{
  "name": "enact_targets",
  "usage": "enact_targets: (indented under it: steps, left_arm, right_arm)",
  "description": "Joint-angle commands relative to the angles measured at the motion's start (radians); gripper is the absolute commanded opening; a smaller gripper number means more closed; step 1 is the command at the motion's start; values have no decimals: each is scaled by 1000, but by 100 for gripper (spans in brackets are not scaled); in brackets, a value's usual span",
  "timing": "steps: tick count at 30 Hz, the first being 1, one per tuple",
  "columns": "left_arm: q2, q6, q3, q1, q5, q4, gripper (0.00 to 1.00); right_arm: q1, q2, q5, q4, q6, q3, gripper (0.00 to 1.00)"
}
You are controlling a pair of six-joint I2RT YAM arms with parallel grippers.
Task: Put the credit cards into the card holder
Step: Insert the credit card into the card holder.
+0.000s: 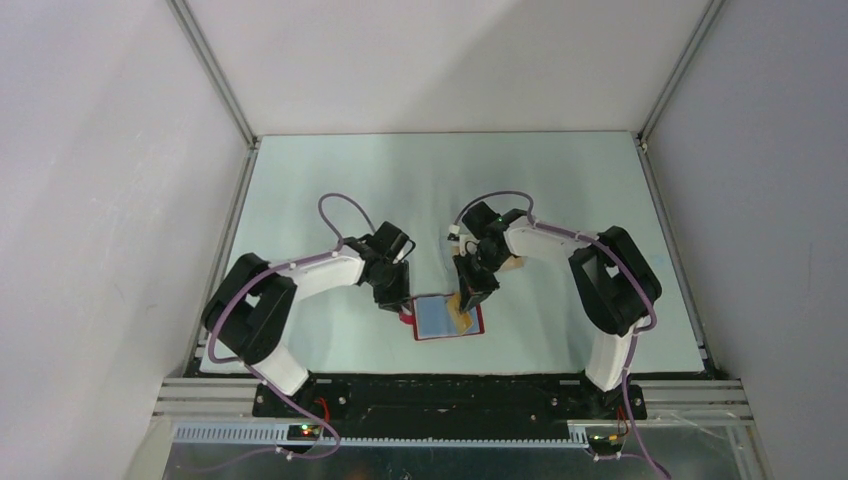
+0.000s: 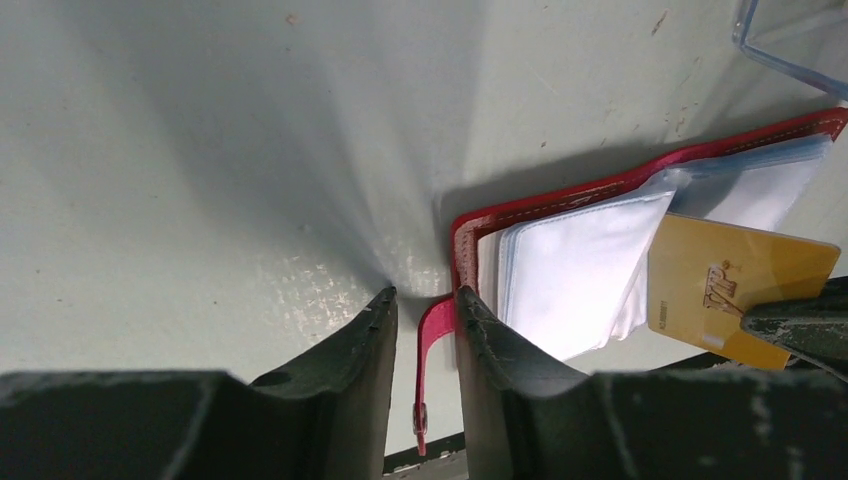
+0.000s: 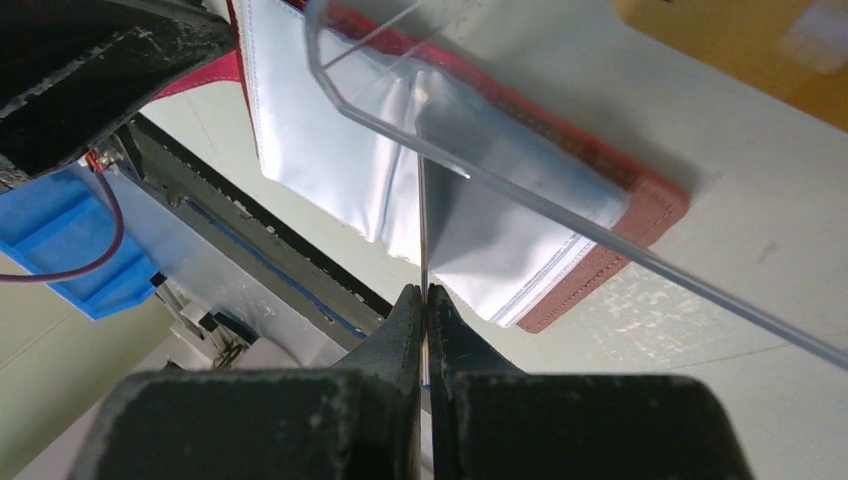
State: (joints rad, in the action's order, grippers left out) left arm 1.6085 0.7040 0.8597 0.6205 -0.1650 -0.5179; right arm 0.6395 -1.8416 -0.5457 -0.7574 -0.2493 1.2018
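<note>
The card holder (image 1: 430, 318) lies open near the table's front, red rim (image 2: 560, 195) around clear sleeves over a blue-grey inside. My left gripper (image 1: 402, 303) is at its left edge. Its jaws stand open astride the red closing tab (image 2: 437, 345); one fingertip (image 2: 470, 305) rests on the holder's edge, the other is clear of the tab. My right gripper (image 1: 468, 300) is shut on a yellow-orange credit card (image 2: 735, 285), seen edge-on (image 3: 423, 230) in the right wrist view. The card's free end lies over the sleeves (image 2: 580, 270). More orange cards (image 3: 740, 40) lie blurred behind.
A clear plastic box (image 2: 800, 40) stands just behind the holder, its edge (image 3: 560, 195) crossing the right wrist view. A tan patch (image 1: 515, 263) shows by the right wrist. The table's front edge and the arm bases run close below the holder.
</note>
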Motion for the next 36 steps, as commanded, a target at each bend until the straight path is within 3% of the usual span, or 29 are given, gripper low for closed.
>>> enact_targets:
  steps: [1, 15, 18, 23, 36]
  left_arm:
    - [40, -55, 8, 15, 85, -60, 35]
    - [-60, -57, -38, 11, 113, -81, 40]
    - [-42, -62, -35, 11, 111, -85, 40]
    - [-40, -68, -29, 11, 112, -88, 39]
    - [-1, -60, 24, 29, 85, -88, 42]
  right_arm:
    - [19, -27, -56, 8, 9, 35, 0]
    - [58, -87, -195, 34, -15, 108, 0]
    - [61, -130, -123, -30, -15, 152, 0]
    - [60, -54, -13, -64, -14, 148, 0]
    - [29, -27, -10, -101, 15, 114, 0]
